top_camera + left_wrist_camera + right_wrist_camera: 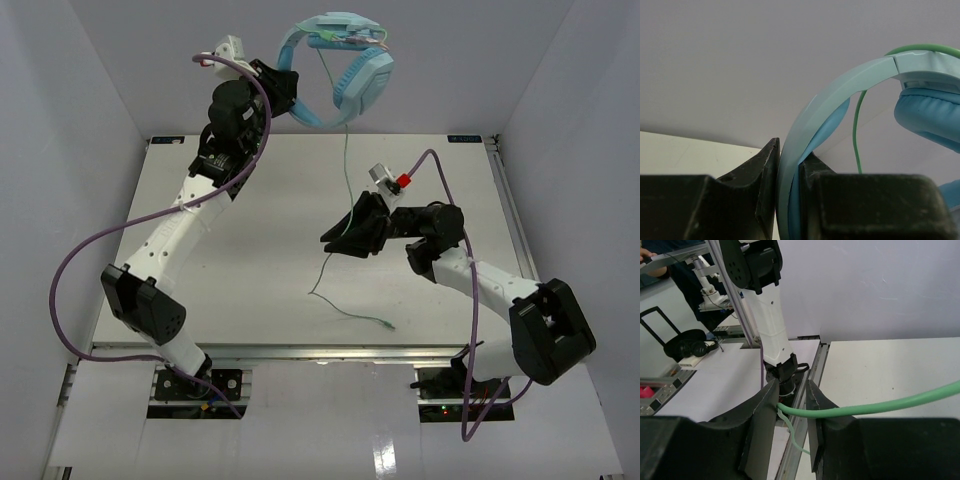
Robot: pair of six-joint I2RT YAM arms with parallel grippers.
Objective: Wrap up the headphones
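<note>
We see the headphones (340, 70) up in the air at the top middle of the top view, above the far edge of the table (250, 200). Our left gripper (288, 92) is squeezed tight on the headband (840, 90), with one finger on each side of it.

The thin green cable (346, 165) hangs straight down from the headphones to our right gripper (345, 235) in the middle of the view. Those fingers stand a little apart, and the cable lies loose between them. Its tail bends onto the table, and the plug (386, 325) lies lower down, near the front edge.

We think the headphones are light, and the band looks stiff, so it is a good place to hold. The ear pads look soft and squashy, so we would not grab those. The cable is floppy and smooth, so it may slide or tangle. We would pinch it gently and not tug.
</note>
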